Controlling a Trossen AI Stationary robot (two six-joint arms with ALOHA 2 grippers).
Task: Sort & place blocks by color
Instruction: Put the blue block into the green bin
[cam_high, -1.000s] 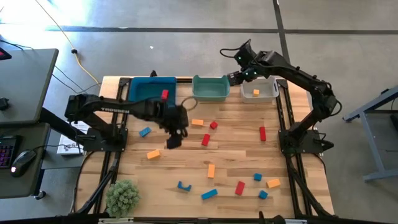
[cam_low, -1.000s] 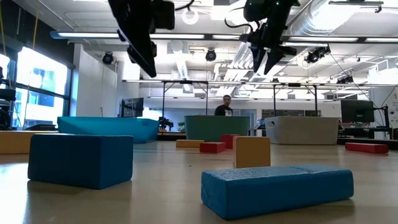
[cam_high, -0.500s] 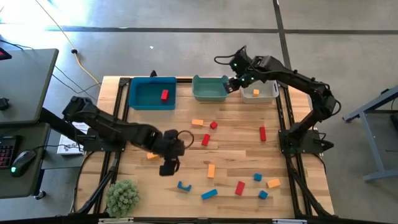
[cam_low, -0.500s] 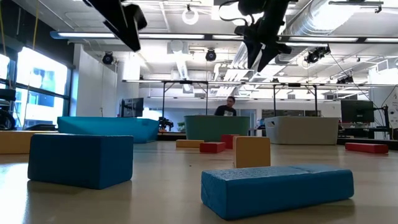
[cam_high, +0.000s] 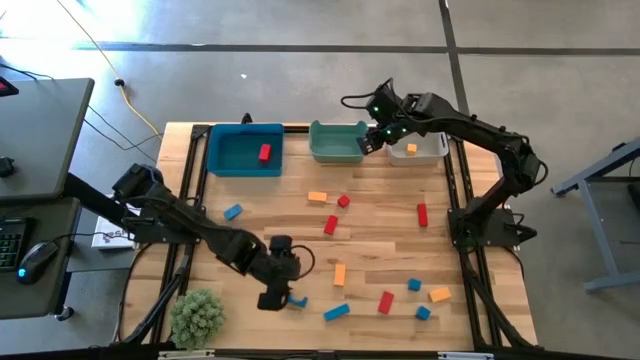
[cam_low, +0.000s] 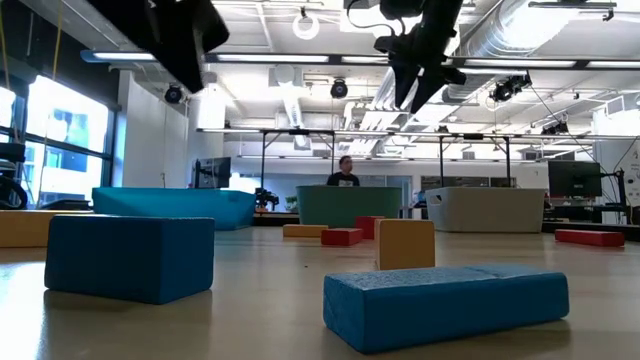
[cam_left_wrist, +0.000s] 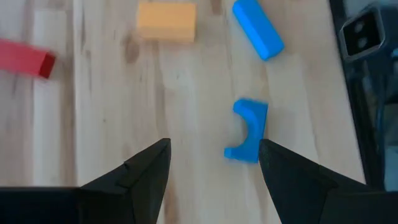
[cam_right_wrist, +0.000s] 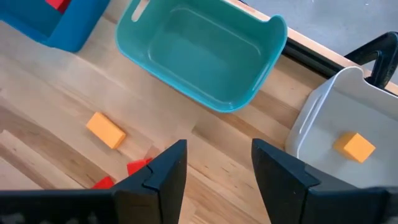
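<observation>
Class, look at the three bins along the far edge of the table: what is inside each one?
The blue bin holds one red block. The white bin holds one orange block. The teal bin shows nothing inside, though the right gripper covers one corner from above.

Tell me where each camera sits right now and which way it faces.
High: above the table, straight down; both arms show, left gripper by the blue arch.
Low: at tabletop height, looking level; grippers hang overhead.
Left wrist: looks down past its open fingers at the arch.
Right wrist: faces the teal bin and white bin.
Shared: high and left wrist both show the arch.
</observation>
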